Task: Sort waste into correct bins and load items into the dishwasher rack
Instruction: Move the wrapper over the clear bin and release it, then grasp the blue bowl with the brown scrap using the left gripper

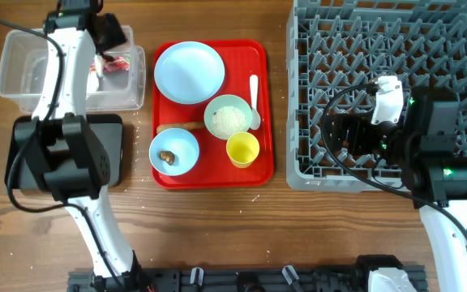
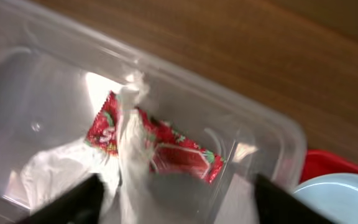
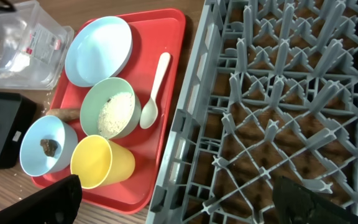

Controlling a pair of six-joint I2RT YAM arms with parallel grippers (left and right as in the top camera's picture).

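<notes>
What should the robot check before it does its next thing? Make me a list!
1. Red wrapper inside the clear tub: ok.
2. White tissue in the tub too: ok, though a strip of it stands up between the left gripper's fingers.
3. Left gripper open: ok. Whether it is fully clear of that tissue strip: cannot tell.
4. Right gripper open and empty: ok.
5. Dishwasher rack has room: ok, no dishes show in it.
6. Bowls emptied before loading: not ok. Rice sits in the pale green bowl, and a brown lump in the pale blue bowl.
</notes>
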